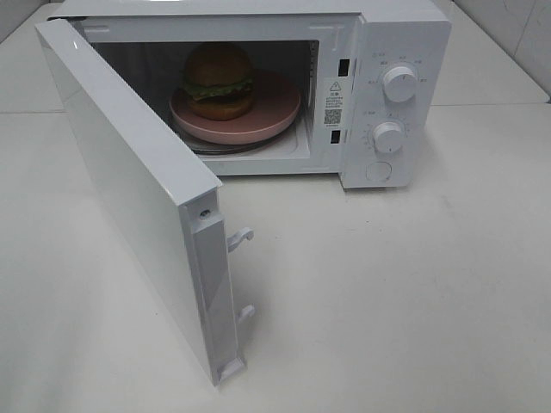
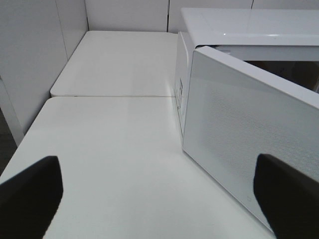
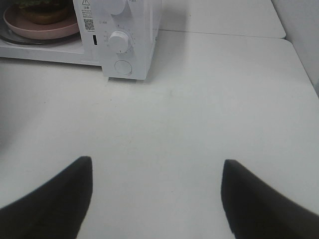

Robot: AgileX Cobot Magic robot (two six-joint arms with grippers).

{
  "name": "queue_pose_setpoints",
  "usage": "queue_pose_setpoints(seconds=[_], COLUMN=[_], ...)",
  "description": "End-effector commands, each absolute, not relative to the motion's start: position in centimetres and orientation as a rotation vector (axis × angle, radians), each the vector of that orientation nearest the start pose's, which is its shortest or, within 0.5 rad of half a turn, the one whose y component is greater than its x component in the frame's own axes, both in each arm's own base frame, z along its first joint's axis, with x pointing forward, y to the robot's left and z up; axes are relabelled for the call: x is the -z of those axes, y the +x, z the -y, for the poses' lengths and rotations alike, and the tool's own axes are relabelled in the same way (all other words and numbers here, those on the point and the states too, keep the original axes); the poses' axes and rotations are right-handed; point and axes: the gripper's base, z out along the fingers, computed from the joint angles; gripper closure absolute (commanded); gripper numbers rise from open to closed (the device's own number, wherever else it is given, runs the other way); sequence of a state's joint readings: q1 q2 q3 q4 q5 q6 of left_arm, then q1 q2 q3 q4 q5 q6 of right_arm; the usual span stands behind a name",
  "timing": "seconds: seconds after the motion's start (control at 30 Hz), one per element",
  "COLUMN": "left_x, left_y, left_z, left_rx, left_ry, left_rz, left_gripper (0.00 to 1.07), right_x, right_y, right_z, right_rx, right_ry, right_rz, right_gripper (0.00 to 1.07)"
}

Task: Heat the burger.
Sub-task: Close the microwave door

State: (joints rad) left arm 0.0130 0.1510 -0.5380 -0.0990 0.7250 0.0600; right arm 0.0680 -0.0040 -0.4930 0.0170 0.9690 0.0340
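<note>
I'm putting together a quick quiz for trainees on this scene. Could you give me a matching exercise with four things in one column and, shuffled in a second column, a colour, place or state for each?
Things
1. burger
2. plate
3. door
4. lower knob

Descriptions
A. pink
B. swung open
C. on the front of the microwave, right of the opening
D. brown bun with green lettuce

Pairs: 1-D, 2-A, 3-B, 4-C
</note>
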Motion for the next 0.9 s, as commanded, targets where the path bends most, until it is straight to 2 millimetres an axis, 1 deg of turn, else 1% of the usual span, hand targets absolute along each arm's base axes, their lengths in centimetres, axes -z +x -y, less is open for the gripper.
queue_pose_setpoints(seconds=[0.03, 0.07, 0.1, 0.13, 0.17, 0.2, 0.23, 0.27, 0.3, 0.33, 0.37, 0.4, 0.43, 0.47, 0.5, 0.53, 0.57, 0.6, 0.63, 0.67, 0.7, 0.73, 0.8, 0.83, 0.87, 0.9], left_x=[-31.8, -31.8, -31.8, -31.8, -31.7, -31.6, -31.6, -31.5, -31.3, -31.3, -31.0, -30.8, -30.8, -30.4, -30.2, -30.2, -29.9, -29.7, -29.7, -29.4, -29.3, -29.3, -28.9, -28.9, -28.8, -28.7], left_y=[5.1, 5.1, 6.1, 6.1, 6.7, 7.8, 7.8, 8.4, 9.5, 9.5, 10.5, 11.0, 11.0, 11.8, 12.3, 12.3, 13.2, 13.6, 13.6, 14.4, 14.9, 14.9, 16.2, 16.2, 17.1, 17.5], left_z=[0.5, 0.5, 0.5, 0.5, 0.5, 0.5, 0.5, 0.6, 0.6, 0.6, 0.6, 0.5, 0.5, 0.5, 0.5, 0.5, 0.5, 0.4, 0.4, 0.4, 0.3, 0.3, 0.2, 0.2, 0.1, 0.1], left_rx=[0.061, 0.061, 0.061, 0.061, 0.066, 0.087, 0.087, 0.100, 0.114, 0.114, 0.116, 0.116, 0.116, 0.115, 0.113, 0.113, 0.110, 0.108, 0.108, 0.104, 0.101, 0.101, 0.088, 0.088, 0.074, 0.067], left_ry=[0.018, 0.018, 0.014, 0.014, 0.008, -0.007, -0.007, -0.016, -0.030, -0.030, -0.038, -0.040, -0.040, -0.045, -0.045, -0.045, -0.050, -0.052, -0.052, -0.057, -0.060, -0.060, -0.066, -0.066, -0.066, -0.064], left_rz=[-1.871, -1.871, -1.892, -1.892, -1.900, -1.908, -1.908, -1.916, -1.937, -1.937, -1.961, -1.978, -1.978, -2.005, -2.020, -2.020, -2.038, -2.043, -2.043, -2.051, -2.049, -2.049, -2.039, -2.039, -2.017, -2.006], left_gripper=[0.10, 0.10, 0.10, 0.10, 0.11, 0.12, 0.12, 0.14, 0.22, 0.22, 0.35, 0.45, 0.45, 0.62, 0.71, 0.71, 0.91, 1.01, 1.01, 1.07, 1.07, 1.07, 1.07, 1.07, 1.07, 1.07], right_x=[-28.3, -28.3, -28.3, -28.3, -28.3, -28.3, -28.3, -28.3, -28.3, -28.3, -28.3, -28.3, -28.3, -28.3, -28.3, -28.3, -28.3, -28.3, -28.3, -28.3, -28.3, -28.3, -28.3, -28.3, -28.3, -28.3], right_y=[-0.5, -0.5, -0.5, -0.5, -0.5, -0.5, -0.5, -0.5, -0.5, -0.5, -0.5, -0.5, -0.5, -0.5, -0.5, -0.5, -0.5, -0.5, -0.5, -0.5, -0.5, -0.5, -0.5, -0.5, -0.5, -0.5], right_z=[-0.1, -0.1, -0.1, -0.1, -0.1, -0.1, -0.1, -0.1, -0.1, -0.1, -0.1, -0.1, -0.1, -0.1, -0.1, -0.1, -0.1, -0.1, -0.1, -0.1, -0.1, -0.1, -0.1, -0.1, -0.1, -0.1], right_rx=[-0.092, -0.092, -0.092, -0.092, -0.092, -0.092, -0.092, -0.092, -0.092, -0.092, -0.092, -0.092, -0.092, -0.092, -0.092, -0.092, -0.092, -0.092, -0.092, -0.092, -0.092, -0.092, -0.092, -0.092, -0.092, -0.092], right_ry=[-0.025, -0.025, -0.025, -0.025, -0.025, -0.025, -0.025, -0.025, -0.025, -0.025, -0.025, -0.025, -0.025, -0.025, -0.025, -0.025, -0.025, -0.025, -0.025, -0.025, -0.025, -0.025, -0.025, -0.025, -0.025, -0.025], right_rz=[-1.922, -1.922, -1.922, -1.922, -1.922, -1.922, -1.922, -1.922, -1.922, -1.922, -1.922, -1.922, -1.922, -1.922, -1.922, -1.922, -1.922, -1.922, -1.922, -1.922, -1.922, -1.922, -1.922, -1.922, -1.922, -1.922], right_gripper=[0.38, 0.38, 0.38, 0.38, 0.38, 0.38, 0.38, 0.38, 0.39, 0.39, 0.39, 0.39, 0.39, 0.39, 0.39, 0.39, 0.39, 0.39, 0.39, 0.39, 0.39, 0.39, 0.39, 0.39, 0.39, 0.39])
